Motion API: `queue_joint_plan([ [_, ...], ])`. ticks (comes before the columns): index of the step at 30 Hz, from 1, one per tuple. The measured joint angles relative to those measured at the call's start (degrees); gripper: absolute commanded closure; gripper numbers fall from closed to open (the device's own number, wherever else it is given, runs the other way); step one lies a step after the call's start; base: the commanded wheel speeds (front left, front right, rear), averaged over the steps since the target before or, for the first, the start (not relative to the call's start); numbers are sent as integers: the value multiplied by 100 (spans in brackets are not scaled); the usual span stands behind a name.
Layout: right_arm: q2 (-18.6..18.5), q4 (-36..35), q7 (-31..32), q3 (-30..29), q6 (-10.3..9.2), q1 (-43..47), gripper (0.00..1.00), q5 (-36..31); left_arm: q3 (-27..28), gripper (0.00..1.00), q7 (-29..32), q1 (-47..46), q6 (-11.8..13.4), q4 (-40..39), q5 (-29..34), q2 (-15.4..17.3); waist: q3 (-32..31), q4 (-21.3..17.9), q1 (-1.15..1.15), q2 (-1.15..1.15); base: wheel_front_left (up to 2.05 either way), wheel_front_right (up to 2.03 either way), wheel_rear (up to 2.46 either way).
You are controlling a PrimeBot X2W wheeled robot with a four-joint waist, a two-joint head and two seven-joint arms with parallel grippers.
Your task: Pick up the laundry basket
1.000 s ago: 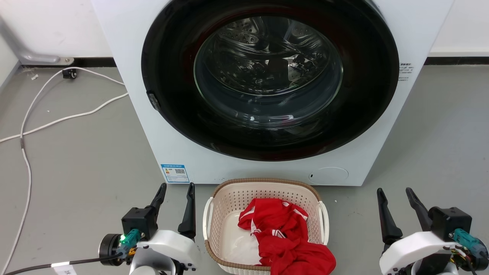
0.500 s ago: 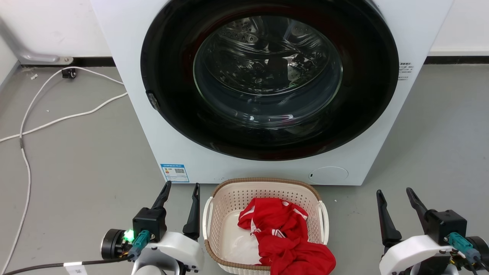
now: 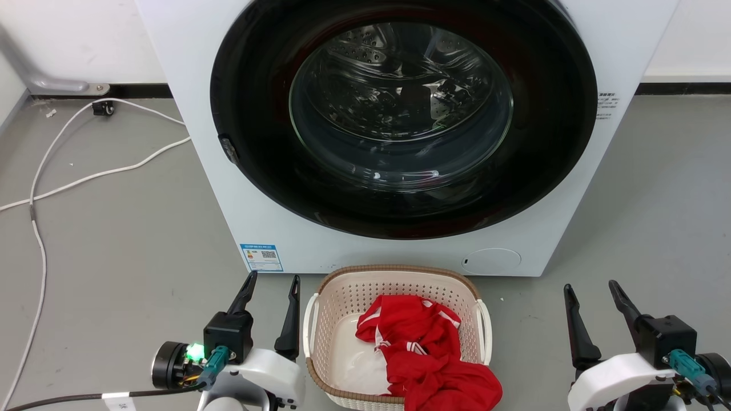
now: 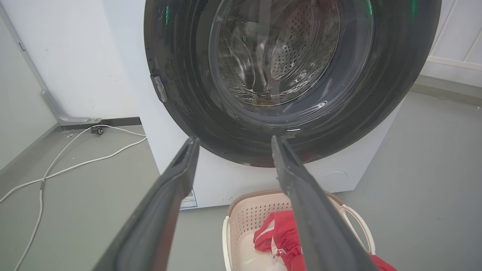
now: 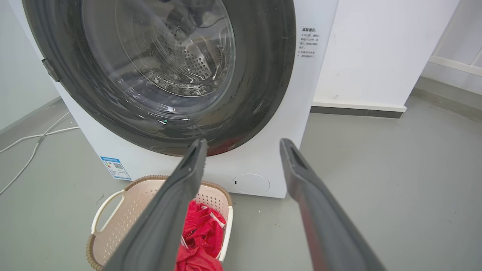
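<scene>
The laundry basket (image 3: 342, 297) is cream with perforated walls, a brown woven-look rim and white side handles. It stands on the grey floor just in front of the washing machine, with red clothing (image 3: 428, 354) heaped in its right half. My left gripper (image 3: 273, 281) is open, just left of the basket's left handle (image 3: 309, 325), touching nothing. My right gripper (image 3: 591, 287) is open too, well to the right of the right handle (image 3: 486, 331). The basket (image 4: 260, 214) appears at the bottom of the left wrist view and the basket (image 5: 124, 214) at the lower left of the right wrist view.
A white front-loading washing machine (image 3: 400, 131) with a large dark round door rises right behind the basket. White cables (image 3: 74, 182) trail across the floor at the left. A white wall with a dark baseboard (image 3: 682, 89) runs along the back.
My left gripper has shifted a little right, toward the basket's left handle. The right gripper has barely moved. The basket stays in place.
</scene>
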Motion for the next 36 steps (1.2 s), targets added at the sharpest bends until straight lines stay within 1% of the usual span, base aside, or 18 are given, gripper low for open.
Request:
queue_joint_plan([
  [13,0,88,-63,23,0,-22,0,63,19,0,-5,-11,-5,63,-49,-1,64,-13,0,0,0,0,0],
  [17,0,123,-47,24,0,-85,0,104,14,0,-7,-58,-5,97,-49,-1,157,-21,0,0,0,0,0],
  [20,0,196,14,31,0,-142,0,161,-34,0,-7,-146,-8,270,-60,-1,299,-31,0,0,0,0,0],
  [25,0,431,62,96,0,-313,0,204,-176,0,-13,-400,12,584,-205,-2,685,-60,0,0,0,0,0],
  [30,0,776,57,160,0,-623,0,227,-280,0,-13,-794,69,1057,-348,-3,1210,-92,1,0,0,0,0],
  [33,1,1076,11,200,0,-842,0,257,-283,0,-13,-1081,69,1414,-420,-3,1550,-114,1,0,0,0,0],
  [34,1,1288,-21,230,0,-1014,0,259,-267,0,-13,-1286,69,1667,-458,-4,1778,-129,1,0,0,0,0],
  [36,0,1530,-44,272,0,-1213,0,259,-226,0,-13,-1508,58,1911,-488,-2,2001,-148,1,0,0,0,0],
])
